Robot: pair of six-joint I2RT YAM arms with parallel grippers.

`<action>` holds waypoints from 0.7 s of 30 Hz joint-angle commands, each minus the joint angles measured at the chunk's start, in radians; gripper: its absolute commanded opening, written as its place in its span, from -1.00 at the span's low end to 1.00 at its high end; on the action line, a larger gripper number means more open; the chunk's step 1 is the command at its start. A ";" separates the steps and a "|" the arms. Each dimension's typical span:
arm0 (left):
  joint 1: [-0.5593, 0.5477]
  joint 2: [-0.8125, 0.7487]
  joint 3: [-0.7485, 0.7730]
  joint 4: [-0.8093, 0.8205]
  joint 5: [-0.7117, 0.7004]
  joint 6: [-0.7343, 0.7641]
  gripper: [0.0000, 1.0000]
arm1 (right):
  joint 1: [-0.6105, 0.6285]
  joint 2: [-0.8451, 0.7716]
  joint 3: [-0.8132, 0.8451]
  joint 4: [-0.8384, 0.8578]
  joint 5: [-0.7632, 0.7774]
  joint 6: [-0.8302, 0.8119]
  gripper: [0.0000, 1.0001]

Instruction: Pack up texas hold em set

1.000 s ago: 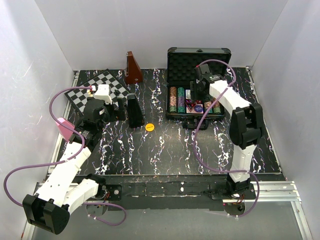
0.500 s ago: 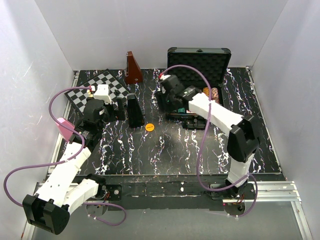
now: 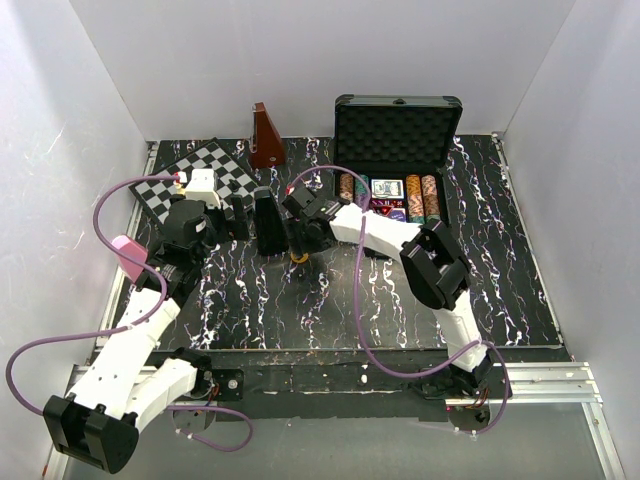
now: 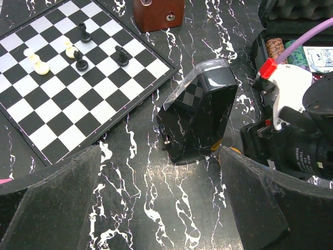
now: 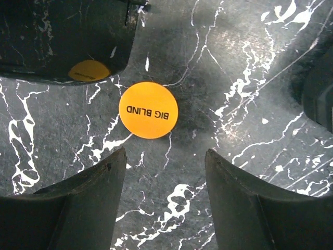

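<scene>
The black foam-lined case [image 3: 398, 125] stands open at the back right, holding striped chip rows [image 3: 346, 187] and a card deck [image 3: 387, 188]. A yellow round button marked BIG BLIND [image 5: 148, 110] lies on the marbled table just ahead of my right gripper's fingertips. My right gripper [image 5: 165, 156] is open and empty, low over the table; in the top view [image 3: 303, 243] it covers most of the button. My left gripper [image 4: 158, 166] is wide open and empty, facing a glossy black wedge-shaped box [image 4: 197, 117]. Red dice are visible in the case.
The glossy black wedge [image 3: 268, 222] stands right beside the button, to its left. A chessboard [image 3: 195, 180] with a few pieces lies at the back left. A brown pyramid [image 3: 265, 138] stands at the back wall. White walls enclose the table.
My right arm has swung left from over the case down to the yellow button, uncovering the case's contents. The left arm has barely moved.
</scene>
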 commanded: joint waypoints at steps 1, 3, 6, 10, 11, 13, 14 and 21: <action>-0.002 -0.026 -0.003 0.009 -0.015 0.010 0.96 | 0.016 0.019 0.070 0.015 0.033 0.038 0.39; -0.002 -0.026 -0.003 0.010 -0.015 0.010 0.96 | 0.024 0.036 0.082 0.018 0.032 0.043 0.40; -0.002 -0.026 -0.003 0.006 -0.015 0.011 0.96 | 0.033 0.064 0.102 0.018 0.031 0.051 0.40; -0.002 -0.028 -0.003 0.006 -0.015 0.011 0.96 | 0.032 0.090 0.122 0.017 0.028 0.061 0.41; -0.002 -0.028 -0.003 0.006 -0.015 0.011 0.96 | 0.032 0.093 0.125 0.017 0.029 0.065 0.41; -0.003 -0.028 -0.003 0.006 -0.017 0.013 0.96 | 0.032 0.104 0.133 0.015 0.036 0.065 0.41; -0.002 -0.028 -0.001 0.006 -0.017 0.013 0.96 | 0.032 0.107 0.136 0.015 0.039 0.065 0.41; -0.002 -0.030 -0.003 0.004 -0.017 0.013 0.96 | 0.035 0.150 0.165 0.010 0.060 0.058 0.41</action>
